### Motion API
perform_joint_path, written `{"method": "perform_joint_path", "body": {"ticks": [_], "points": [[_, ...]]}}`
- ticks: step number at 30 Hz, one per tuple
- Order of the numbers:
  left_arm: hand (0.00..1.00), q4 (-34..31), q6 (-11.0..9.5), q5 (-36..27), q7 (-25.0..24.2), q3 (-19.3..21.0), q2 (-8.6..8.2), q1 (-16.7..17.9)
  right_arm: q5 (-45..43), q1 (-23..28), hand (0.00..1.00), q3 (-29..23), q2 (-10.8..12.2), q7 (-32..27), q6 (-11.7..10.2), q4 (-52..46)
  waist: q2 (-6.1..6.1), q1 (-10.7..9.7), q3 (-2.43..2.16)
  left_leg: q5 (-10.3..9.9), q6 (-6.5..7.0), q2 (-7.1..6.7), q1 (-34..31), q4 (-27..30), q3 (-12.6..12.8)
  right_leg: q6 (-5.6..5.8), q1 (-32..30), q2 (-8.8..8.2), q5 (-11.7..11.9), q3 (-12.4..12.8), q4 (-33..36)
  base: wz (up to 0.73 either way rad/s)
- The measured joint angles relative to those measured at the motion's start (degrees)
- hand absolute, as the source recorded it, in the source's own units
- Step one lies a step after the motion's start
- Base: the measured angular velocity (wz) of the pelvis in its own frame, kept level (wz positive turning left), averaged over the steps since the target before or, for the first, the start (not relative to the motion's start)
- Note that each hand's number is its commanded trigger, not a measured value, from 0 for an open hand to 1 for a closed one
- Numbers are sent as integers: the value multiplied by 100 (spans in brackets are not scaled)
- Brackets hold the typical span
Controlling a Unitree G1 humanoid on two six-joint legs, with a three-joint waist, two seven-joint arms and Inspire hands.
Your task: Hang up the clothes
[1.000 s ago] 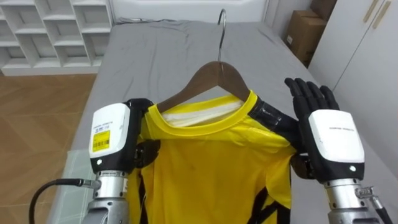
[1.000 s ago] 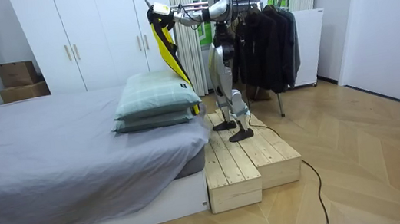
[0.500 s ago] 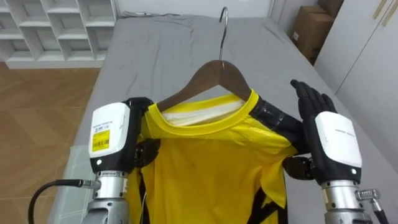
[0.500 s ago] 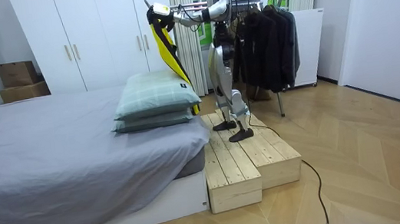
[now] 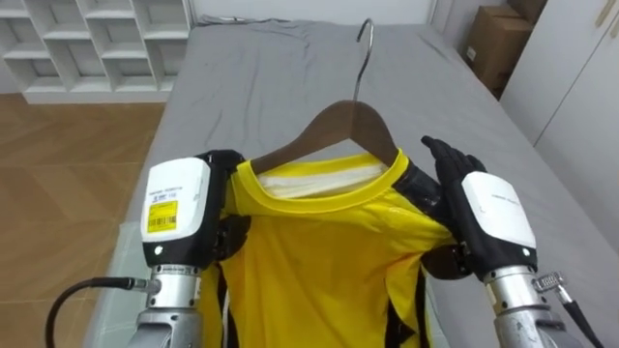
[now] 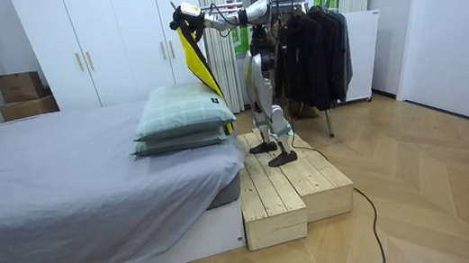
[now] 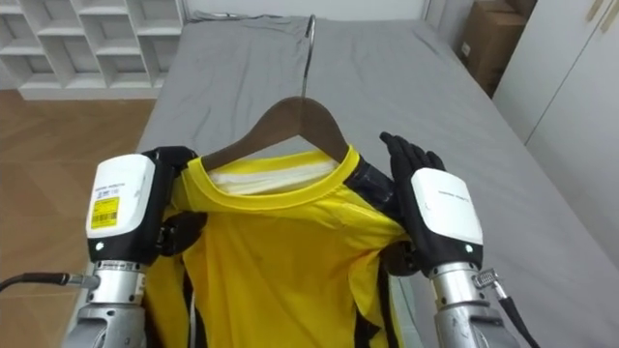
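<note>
A yellow shirt (image 5: 329, 251) on its hanger (image 5: 348, 126) half-hides the grey bed (image 5: 261, 87) (shelves (image 5: 87, 43) beyond).

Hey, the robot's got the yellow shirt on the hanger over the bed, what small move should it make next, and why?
Probably close the right robot hand on the right shoulder of the yellow shirt. Its fingers stand straight beside the wooden hanger, while the left robot hand alone grips the shirt. A second grip should steady it before turning toward the dark clothes hanging behind.
</note>
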Motion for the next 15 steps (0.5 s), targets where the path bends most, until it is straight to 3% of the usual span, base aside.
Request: {"method": "perform_joint_path", "body": {"ticks": [14,15], "points": [[100,0,181,102,-183,-161,-8,-1,-79,-247,0,132,11,363,192,113,-220,-13,-6,0,0,-7,3,-11,-46,0,26,-10,0,-48,-19,1],[100,0,196,101,-183,-165,-17,-1,-79,-259,13,137,12,363,197,117,-220,-16,-6,0,0,-7,2,-11,-58,0,30,-14,0,-65,-21,5]]}}
